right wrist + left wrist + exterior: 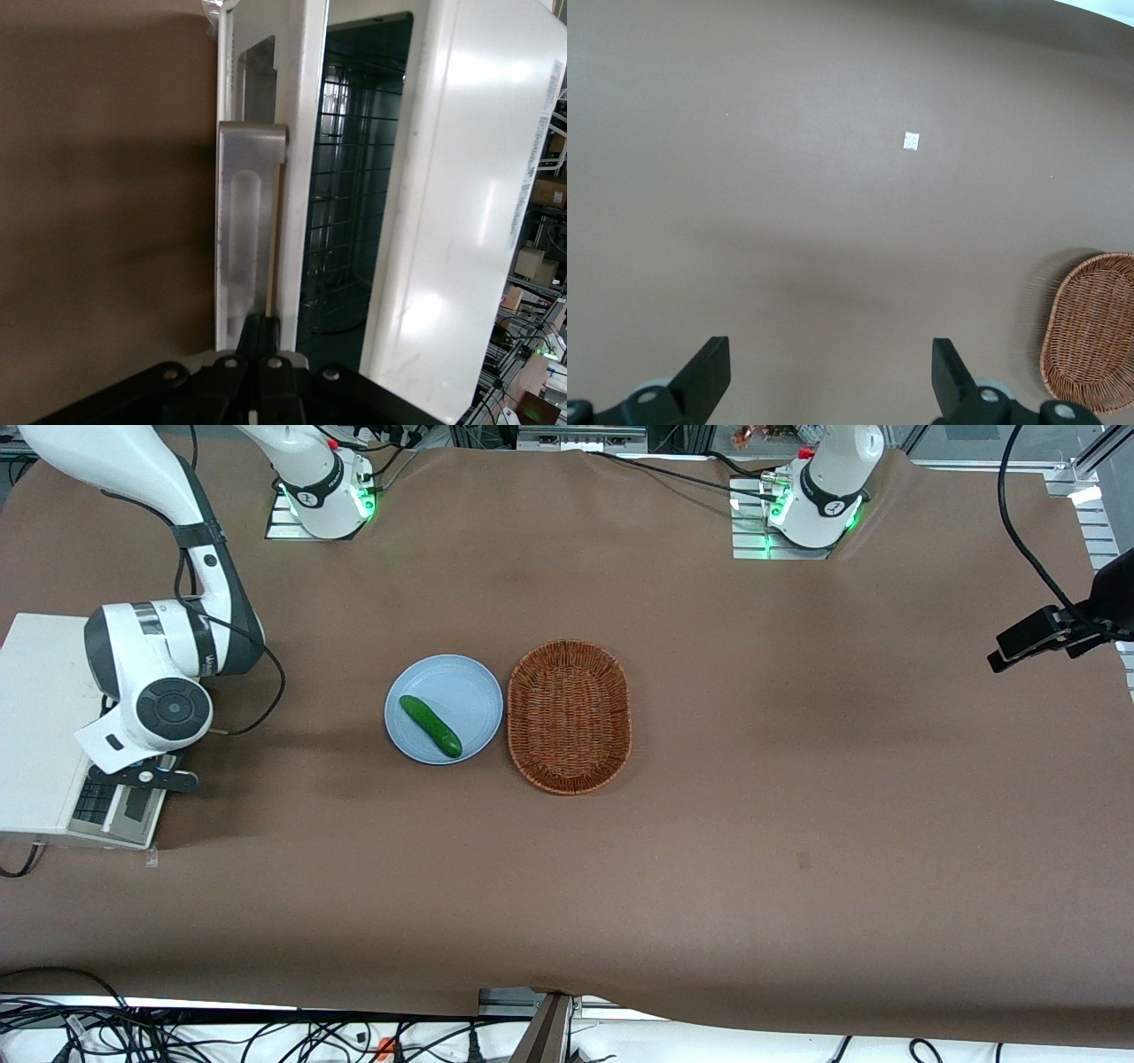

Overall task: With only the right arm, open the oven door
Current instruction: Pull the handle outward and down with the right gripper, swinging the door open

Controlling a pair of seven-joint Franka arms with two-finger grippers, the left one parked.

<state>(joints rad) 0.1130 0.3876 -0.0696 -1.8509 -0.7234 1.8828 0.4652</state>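
Even, bright overhead light falls on the brown worktop (709,850) in the front view, which is sharp throughout; soft, blurred shadows lie under the right arm (168,664) and beside the plate (443,708) and basket (570,716), with a faint darker band crossing the cloth. Green indicator lights glow at both arm bases. The left wrist view is dimmer and flat, with a broad diffuse shadow across the cloth and the basket rim sharp. In the right wrist view, strong glare washes over the oven (469,204) casing, the oven door (266,177) handle shows a soft sheen, and the gripper (259,354) close to the lens is dark and unfocused.
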